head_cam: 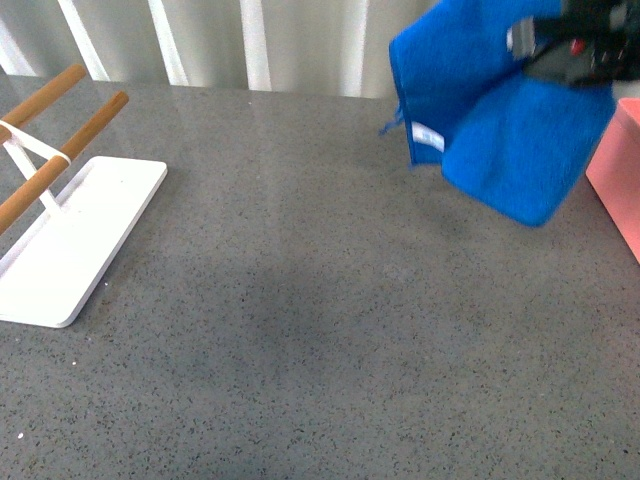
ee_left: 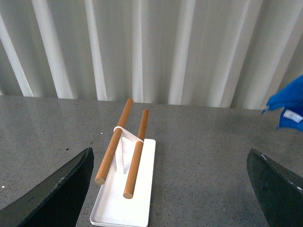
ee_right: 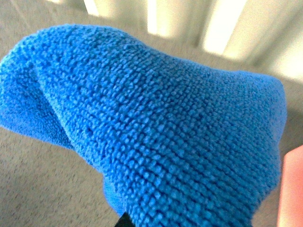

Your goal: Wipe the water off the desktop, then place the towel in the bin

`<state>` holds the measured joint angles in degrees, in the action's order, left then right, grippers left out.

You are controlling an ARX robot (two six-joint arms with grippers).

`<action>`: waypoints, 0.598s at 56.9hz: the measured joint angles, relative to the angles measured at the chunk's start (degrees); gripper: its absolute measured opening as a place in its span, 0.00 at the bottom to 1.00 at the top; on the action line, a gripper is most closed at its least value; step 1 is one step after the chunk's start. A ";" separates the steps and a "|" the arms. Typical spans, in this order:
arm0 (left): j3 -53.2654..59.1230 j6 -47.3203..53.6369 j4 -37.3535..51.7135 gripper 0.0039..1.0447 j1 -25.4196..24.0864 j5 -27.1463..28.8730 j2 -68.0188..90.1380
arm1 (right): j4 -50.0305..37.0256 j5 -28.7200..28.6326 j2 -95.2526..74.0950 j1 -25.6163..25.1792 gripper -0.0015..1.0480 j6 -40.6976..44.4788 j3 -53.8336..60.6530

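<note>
— Since the bright blue microfibre towel [head_cam: 500, 130] is seen clear of the dark-grey, speckled, stone-like desktop [head_cam: 320, 340], by what is it held?

— It is clamped in the black right gripper [head_cam: 565, 50] above the desktop's far right corner; the jaws are closed on its upper fold; the rest is hung down in loose folds, and a small white label is shown on its left flap.

— Where is the salmon-pink, straight-walled plastic bin [head_cam: 620, 175] found?

— At the right edge, only partly in view; the towel's lower corner is seen just beside its left wall, though whether they touch cannot be told.

— And the left gripper [ee_left: 169, 156]?

— It is spread wide, with nothing held between its dark fingers [ee_left: 57, 189]; the flat white tray [head_cam: 90, 240] with two wooden rods [head_cam: 95, 125] is stood by the left edge, well apart from the towel.
</note>
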<state>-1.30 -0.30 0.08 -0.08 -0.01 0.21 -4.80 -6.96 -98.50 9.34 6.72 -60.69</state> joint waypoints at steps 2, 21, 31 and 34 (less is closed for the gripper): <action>0.02 0.00 0.00 0.94 0.00 0.00 0.00 | 0.57 0.48 0.94 -0.46 0.05 0.68 -1.18; 0.00 0.00 0.00 0.94 0.00 0.00 0.00 | 5.20 6.99 6.23 -14.88 0.05 4.94 -8.70; 0.00 0.00 0.00 0.94 0.00 0.00 0.00 | 7.45 8.44 7.08 -20.87 0.05 4.42 -8.07; 0.00 0.00 0.00 0.94 0.00 0.00 0.00 | 7.65 9.14 7.08 -22.18 0.05 4.39 -7.13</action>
<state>-1.30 -0.30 0.08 -0.08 -0.01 0.21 2.85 2.17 -91.42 -12.84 11.11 -67.81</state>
